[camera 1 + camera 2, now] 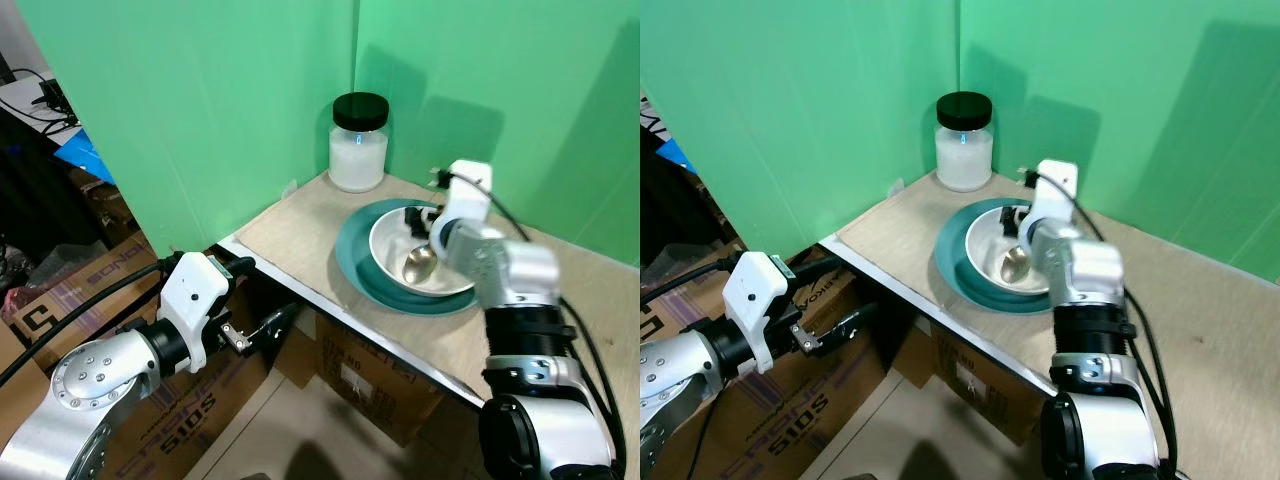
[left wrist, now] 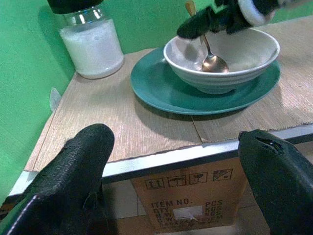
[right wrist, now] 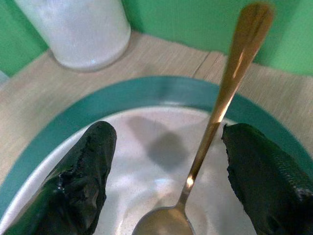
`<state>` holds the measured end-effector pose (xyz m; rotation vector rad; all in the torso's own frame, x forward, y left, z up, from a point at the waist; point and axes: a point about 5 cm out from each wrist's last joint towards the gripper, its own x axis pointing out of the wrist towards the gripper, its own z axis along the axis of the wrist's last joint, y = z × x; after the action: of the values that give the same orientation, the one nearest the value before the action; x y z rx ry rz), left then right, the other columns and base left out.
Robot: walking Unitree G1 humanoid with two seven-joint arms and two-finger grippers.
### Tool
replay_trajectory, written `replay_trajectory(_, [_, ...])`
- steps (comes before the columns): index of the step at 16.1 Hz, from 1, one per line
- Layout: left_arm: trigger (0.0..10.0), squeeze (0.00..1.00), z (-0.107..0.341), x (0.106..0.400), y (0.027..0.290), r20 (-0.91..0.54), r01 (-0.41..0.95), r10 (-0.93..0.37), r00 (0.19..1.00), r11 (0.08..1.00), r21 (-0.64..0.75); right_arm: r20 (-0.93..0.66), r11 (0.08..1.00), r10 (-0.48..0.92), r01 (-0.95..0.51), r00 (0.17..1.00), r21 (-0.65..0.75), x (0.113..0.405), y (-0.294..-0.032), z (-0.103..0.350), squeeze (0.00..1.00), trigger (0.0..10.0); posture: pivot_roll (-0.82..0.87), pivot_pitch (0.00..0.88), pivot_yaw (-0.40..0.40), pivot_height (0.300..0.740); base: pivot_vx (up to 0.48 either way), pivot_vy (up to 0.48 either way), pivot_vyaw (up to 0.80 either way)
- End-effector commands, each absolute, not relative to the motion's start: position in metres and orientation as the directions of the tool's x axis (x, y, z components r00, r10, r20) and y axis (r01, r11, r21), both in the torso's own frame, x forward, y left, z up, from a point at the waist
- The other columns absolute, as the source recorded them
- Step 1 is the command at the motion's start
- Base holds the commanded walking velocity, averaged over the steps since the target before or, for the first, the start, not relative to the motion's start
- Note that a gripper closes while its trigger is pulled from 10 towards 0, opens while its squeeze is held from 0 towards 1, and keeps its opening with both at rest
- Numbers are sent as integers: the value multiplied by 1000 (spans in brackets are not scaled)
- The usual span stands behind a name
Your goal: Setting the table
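Observation:
A white bowl [image 1: 387, 243] sits on a teal plate [image 1: 350, 262] near the table's corner. A gold spoon [image 3: 220, 107] rests in the bowl, scoop down, with its handle leaning up over the far rim. My right gripper [image 3: 166, 137] hovers open over the bowl, and the spoon's handle stands between the fingers, touching neither. A glass jar [image 1: 358, 145] with a black lid and white contents stands behind the plate against the green wall. My left gripper [image 1: 265, 328] is open and empty, out past the table's front edge [image 2: 161, 159].
Green walls [image 1: 250, 100] meet in a corner right behind the jar. Cardboard boxes [image 1: 380, 385] are stacked under the table, and more boxes [image 1: 60, 290] lie with cables at the left. Bare tabletop [image 1: 1210, 330] stretches to the right of the plate.

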<state>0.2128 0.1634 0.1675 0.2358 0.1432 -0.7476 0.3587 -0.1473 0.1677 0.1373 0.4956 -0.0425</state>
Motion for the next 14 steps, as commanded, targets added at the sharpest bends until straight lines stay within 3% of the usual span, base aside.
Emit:
replay_trajectory(1, [10000,667,167,211,163,-229,696,-659,716,699,165,-490,988,-2,78,871,134,356,-146,169,0,10000,11,33,50,740,0,0,0])
replay_trajectory(9, [10000,655,164,209,161,-248,717,-675,695,679,159,-566,988,-65,131,822,77,343,-141,150,0,10000,13,36,49,740,0,0,0])
replay_trajectory(10, [10000,655,164,209,161,-250,719,-677,692,677,158,-563,987,-72,140,823,78,344,-140,148,0,8549,13,35,50,740,0,0,0])
replay_trajectory(11, [10000,655,164,208,161,-254,722,-679,688,673,158,-556,984,-80,154,827,89,347,-139,147,0,4196,16,37,51,740,0,0,0])
replay_trajectory(14, [10000,655,163,208,161,-258,725,-681,686,671,158,-551,983,-80,159,831,97,351,-136,145,0,2824,20,38,51,740,0,0,0])
